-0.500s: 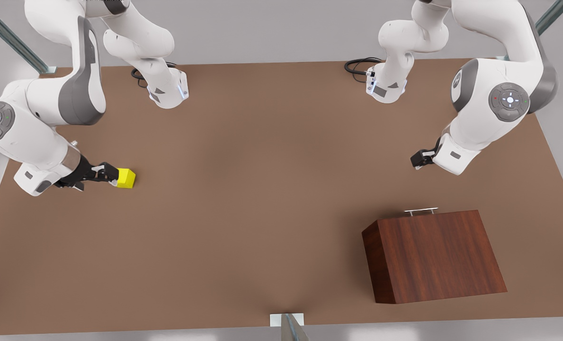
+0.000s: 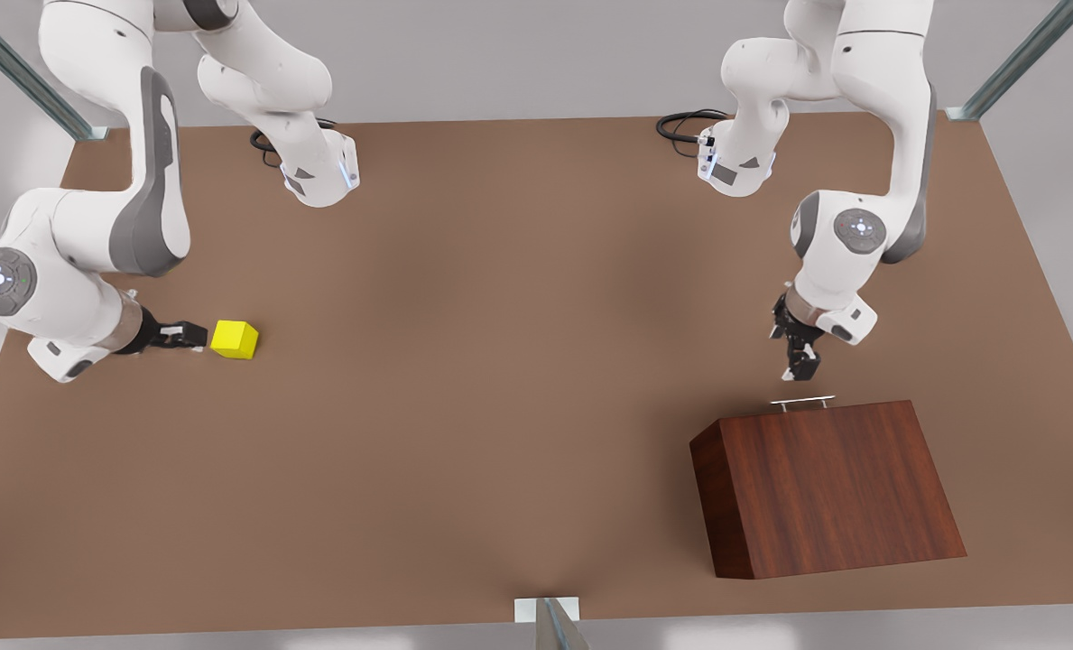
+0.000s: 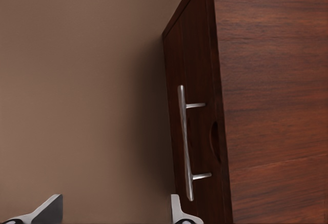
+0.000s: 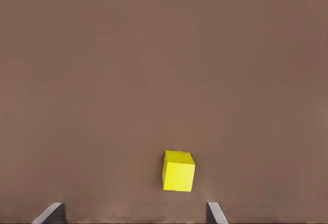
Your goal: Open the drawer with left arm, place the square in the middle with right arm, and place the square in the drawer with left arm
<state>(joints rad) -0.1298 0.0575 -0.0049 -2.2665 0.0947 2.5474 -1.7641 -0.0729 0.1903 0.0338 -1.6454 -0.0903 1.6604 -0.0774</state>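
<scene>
Two claws sit low over the worktop [image 2: 500, 361], each facing its own target. In the left wrist view the handle [image 3: 185, 142] runs as a thin silver bar along the drawer [image 3: 197, 106] front, which is shut flush in the box [image 3: 271, 96]. The left claw's fingertips [image 3: 179, 212] stand wide apart and hold nothing; one tip lies near the bar's end, the other well out over bare worktop. The bar's long axis lies roughly along the line of approach, not across the gap between the tips, so my judgement is that the coming grip turns on that alignment.

The front view places the left claw [image 2: 800, 354] near the handle [image 2: 802, 403] but apart from it, pointing down toward it, on the front view's right. The box [image 2: 825, 487] lies beyond the handle from this claw, so a pull would come back toward the arm's base.

On the front view's left the right claw [image 2: 195, 337] lies just beside the square [image 2: 235, 339], which rests on the worktop, well away from the middle. The right wrist view shows the square [image 4: 178, 170] just ahead of the parted tips [image 4: 215, 215], ungripped and slightly turned. Whether the tips touch it I cannot tell.
</scene>
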